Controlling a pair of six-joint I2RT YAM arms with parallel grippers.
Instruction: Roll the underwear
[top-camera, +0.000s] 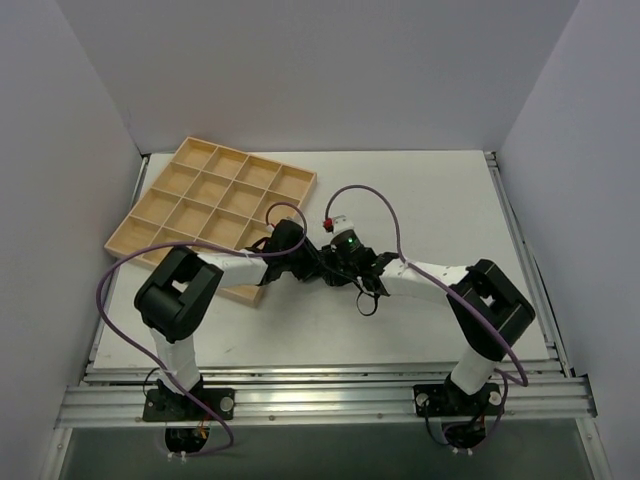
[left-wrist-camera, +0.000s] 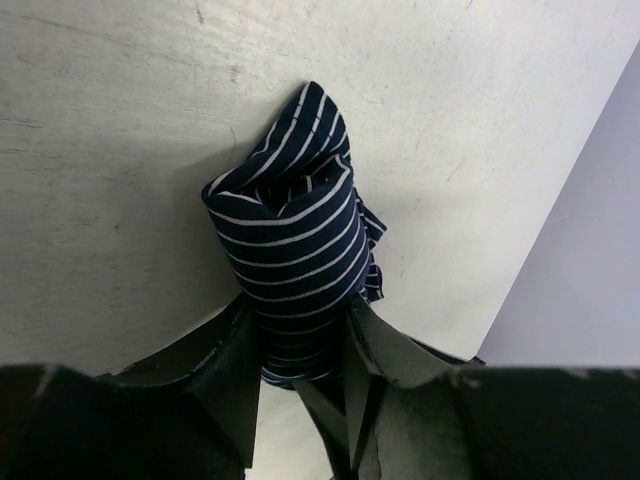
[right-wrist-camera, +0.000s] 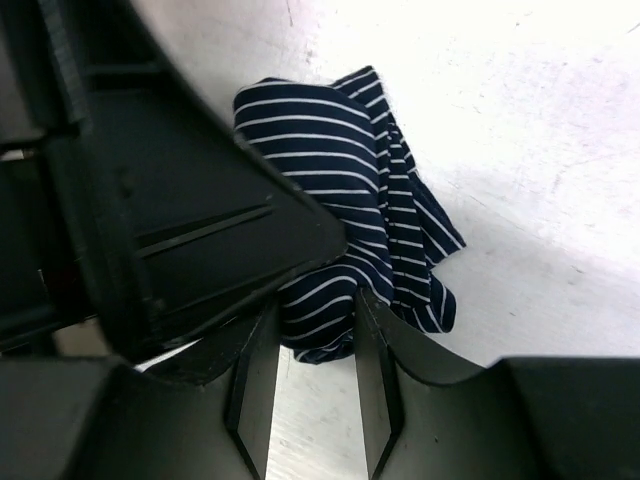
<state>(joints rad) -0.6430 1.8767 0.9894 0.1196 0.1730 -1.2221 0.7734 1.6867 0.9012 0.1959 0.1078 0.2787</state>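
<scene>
Left pincer (left-wrist-camera: 300, 345) and right pincer (right-wrist-camera: 315, 315) clamped on striped underwear (left-wrist-camera: 290, 230).
Roll looked mostly formed; one loose edge hung untucked.

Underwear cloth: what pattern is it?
Dark navy cloth underwear with thin white stripes, clearest in left wrist view.

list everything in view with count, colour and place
underwear: one, dark navy with thin white stripes, bunched at mid-table
tray: one, light wood, far left of table
table: one, white, under everything
cables: two, purple, looping over the arms
arms: two, black and white, bases at near edge
left gripper: one, black, clamped on the underwear
right gripper: one, black, clamped on the underwear
</scene>
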